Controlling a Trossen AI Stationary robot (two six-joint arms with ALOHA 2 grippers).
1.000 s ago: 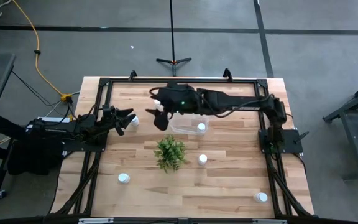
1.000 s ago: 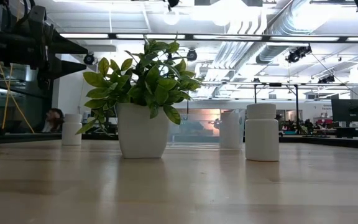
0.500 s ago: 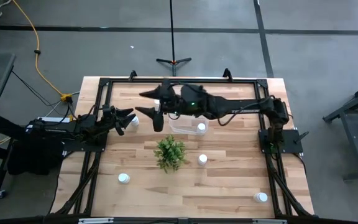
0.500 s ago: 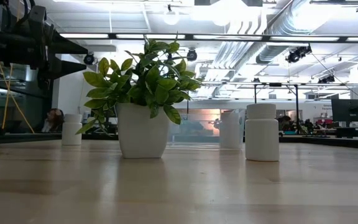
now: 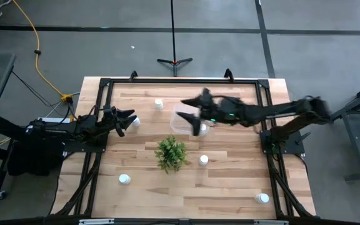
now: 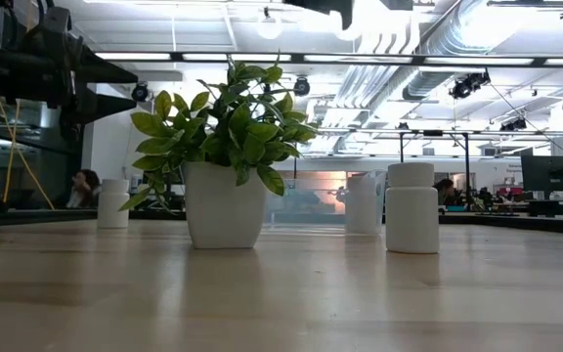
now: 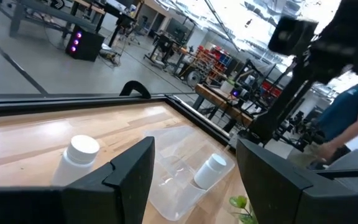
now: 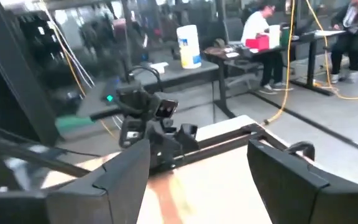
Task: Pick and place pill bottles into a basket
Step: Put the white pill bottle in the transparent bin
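One pill bottle (image 5: 202, 128) already lies in the clear basket (image 5: 181, 116), right beneath the right gripper (image 5: 198, 114), which hangs open and empty as far as the blur lets me judge. Five more bottles wait outside. One (image 5: 134, 122) stands just ahead of the open, empty left gripper (image 5: 124, 121), another (image 5: 159, 104) sits left of the basket, and the rest are well apart past the plant (image 5: 170, 153).

White pill bottles: I count six small white cylindrical bottles. Four stand on bare wood (image 5: 159, 104) (image 5: 204, 160) (image 5: 124, 179) (image 5: 262, 198), one by my left pincer (image 5: 134, 122), one in the bin (image 5: 203, 129).
Clear bins: I see one see-through rectangular plastic basket (image 5: 181, 116).
Plants: one green leafy plant in a white pot (image 5: 170, 153).
Desks: one pale wooden desk (image 5: 230, 181).
Arms: two dark arms, one pincer each.
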